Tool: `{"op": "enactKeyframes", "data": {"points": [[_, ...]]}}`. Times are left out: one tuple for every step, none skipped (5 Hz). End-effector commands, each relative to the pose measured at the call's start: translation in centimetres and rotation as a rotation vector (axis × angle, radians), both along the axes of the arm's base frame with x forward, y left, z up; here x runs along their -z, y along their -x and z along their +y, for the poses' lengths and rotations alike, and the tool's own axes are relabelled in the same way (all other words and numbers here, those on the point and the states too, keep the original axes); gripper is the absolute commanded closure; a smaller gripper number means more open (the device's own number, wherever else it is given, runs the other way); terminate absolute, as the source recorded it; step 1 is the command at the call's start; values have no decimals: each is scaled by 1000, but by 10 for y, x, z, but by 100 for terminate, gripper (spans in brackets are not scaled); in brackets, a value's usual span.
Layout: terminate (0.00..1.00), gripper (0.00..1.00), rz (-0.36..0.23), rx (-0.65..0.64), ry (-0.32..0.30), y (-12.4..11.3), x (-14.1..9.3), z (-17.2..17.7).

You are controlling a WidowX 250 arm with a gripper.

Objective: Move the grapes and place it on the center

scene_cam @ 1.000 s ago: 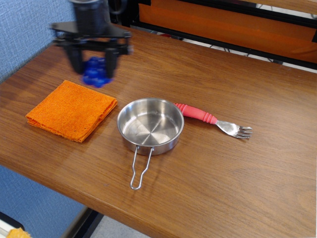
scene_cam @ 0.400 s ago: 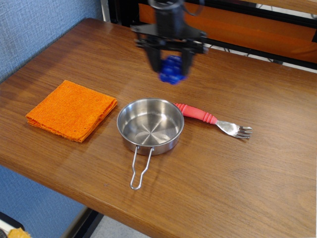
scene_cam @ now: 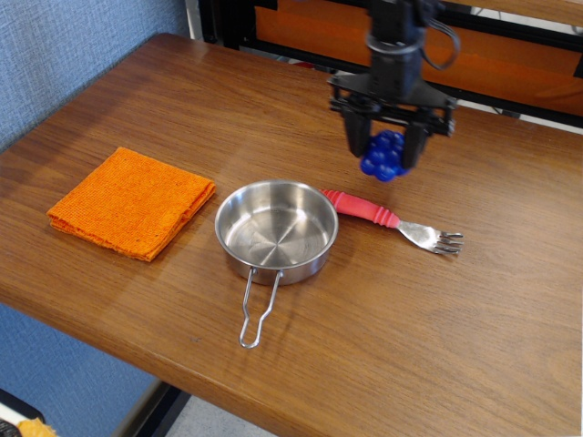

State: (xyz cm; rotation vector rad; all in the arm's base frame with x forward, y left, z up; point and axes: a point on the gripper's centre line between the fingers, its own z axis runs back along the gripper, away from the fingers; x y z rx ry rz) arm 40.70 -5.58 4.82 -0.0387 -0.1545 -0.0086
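My gripper (scene_cam: 385,153) is shut on the grapes (scene_cam: 383,156), a small lumpy bunch of glossy deep-blue beads, and holds them in the air above the brown wood-grain table top (scene_cam: 273,118). The grapes hang just behind the red fork handle, to the upper right of the steel pan. The black fingers (scene_cam: 358,135) stand on either side of the bunch. The table's centre lies around and behind the pan.
A round steel pan (scene_cam: 276,229) with a wire handle sits mid-table. A fork with a red handle (scene_cam: 387,218) lies to its right. A folded orange cloth (scene_cam: 132,201) lies at the left. A black and orange frame (scene_cam: 474,55) runs along the back edge.
My gripper has carried the grapes to the right, from above the cloth's far corner, past the pan, to above the fork handle. Pan, fork and cloth have not moved.
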Motion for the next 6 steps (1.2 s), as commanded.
{"op": "enactKeyframes", "data": {"points": [[0, 100, -23, 35, -19, -9, -3, -10], [0, 100, -12, 43, -13, -15, 0, -12], [0, 100, -15, 55, -41, -15, -3, -11], [0, 0, 18, 49, -52, -14, -9, -6], [0, 0, 6, 14, -39, -17, -24, 1], [0, 0, -1, -33, -31, -24, -39, 4]]}}
